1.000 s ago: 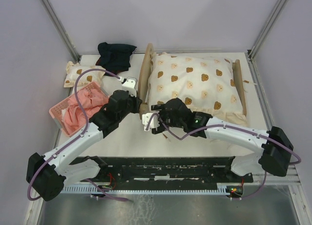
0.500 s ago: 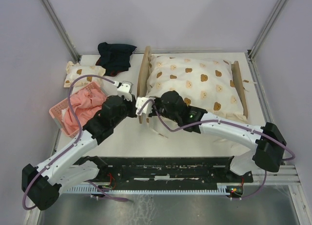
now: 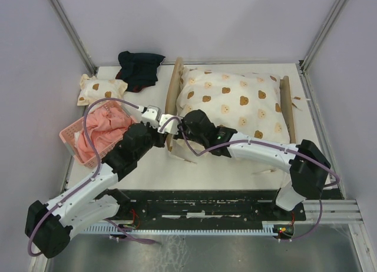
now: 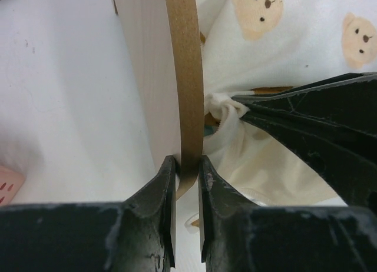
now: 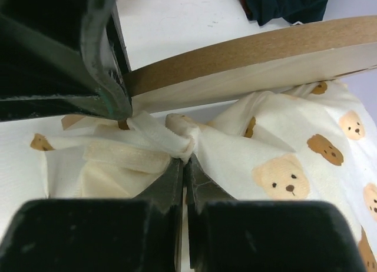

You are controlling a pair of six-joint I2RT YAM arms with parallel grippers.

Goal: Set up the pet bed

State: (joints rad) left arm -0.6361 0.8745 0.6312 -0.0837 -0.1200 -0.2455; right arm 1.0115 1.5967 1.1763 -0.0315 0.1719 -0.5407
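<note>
The pet bed's plywood headboard [image 3: 172, 92] stands on edge at the table's middle, with the low footboard [image 3: 287, 107] to the right. A cream bear-print quilt [image 3: 235, 104] lies puffed over the frame between them. My left gripper [image 3: 164, 133] is shut on the headboard's near edge [image 4: 184, 78]; in the left wrist view its fingertips [image 4: 187, 166] clamp the thin board. Just inside the headboard [image 5: 265, 54], my right gripper [image 5: 184, 160] is shut on a bunched corner of the quilt [image 5: 283, 166]. The two grippers almost touch.
A pink basket [image 3: 68, 136] holding pink cloth [image 3: 100, 128] sits left of the arms. A small bear-print pillow [image 3: 100, 88] and a dark cloth [image 3: 140, 67] lie at the back left. Cage walls and posts ring the table.
My right gripper moved left to the headboard and shut on the quilt's corner, dragging the quilt toward the headboard. The left gripper kept its hold on the headboard.
</note>
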